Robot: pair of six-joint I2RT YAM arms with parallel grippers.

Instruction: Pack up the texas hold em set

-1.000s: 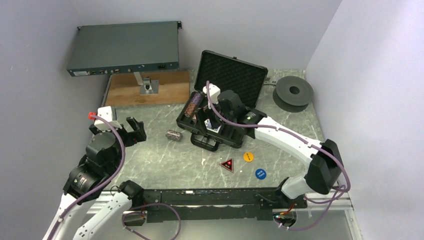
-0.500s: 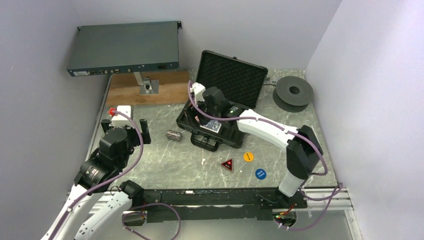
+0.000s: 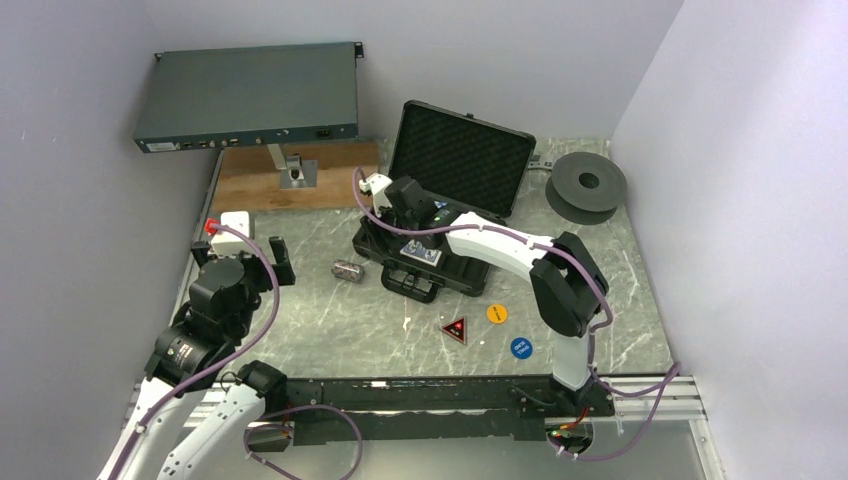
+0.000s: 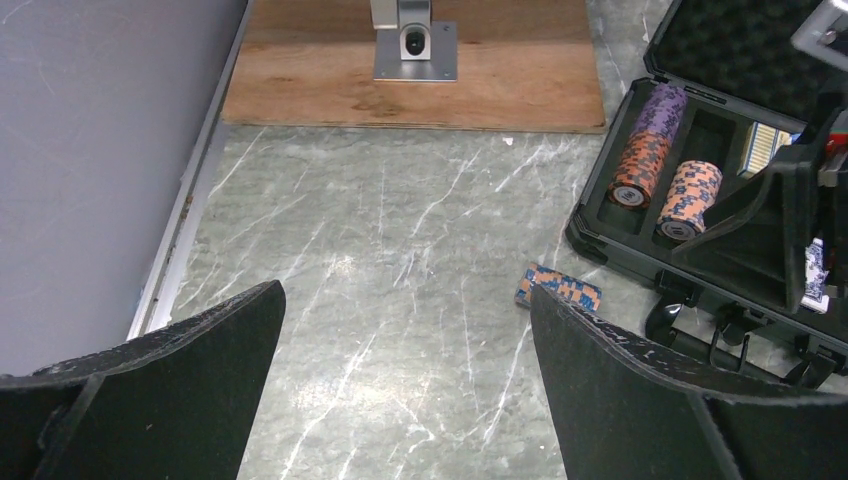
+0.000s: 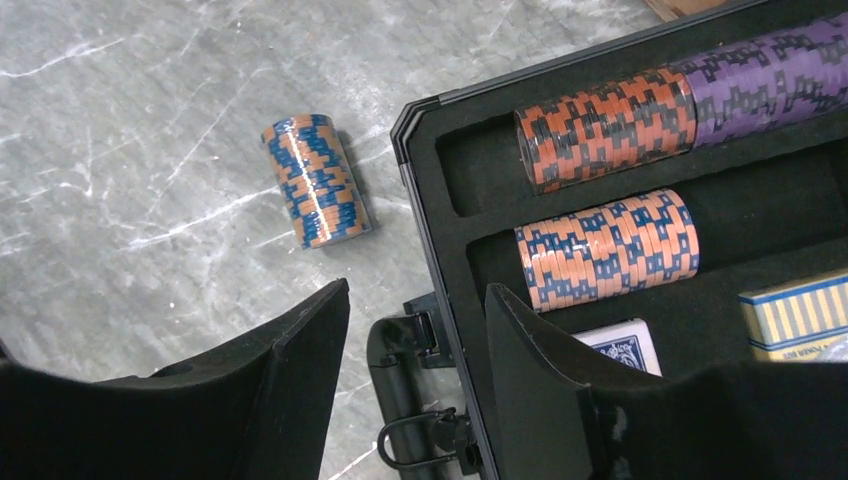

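Observation:
The black briefcase lies open mid-table, its foam lid raised. Inside are an orange-and-purple chip roll, an orange-blue roll, a blue card deck and a striped deck. One loose chip roll lies on the table left of the case. My right gripper hovers over the case's near-left corner and handle, jaws partly apart with nothing gripped. My left gripper is wide open above bare table, left of the loose roll. Red-triangle, orange and blue buttons lie nearer the arms.
A grey rack unit stands at the back left on a metal stand over a wooden board. A dark spool sits at the back right. Walls close in on the left, right and back.
My right arm swung left across the case and its jaws narrowed from wide open to partly apart. The left arm shifted slightly, still wide open.

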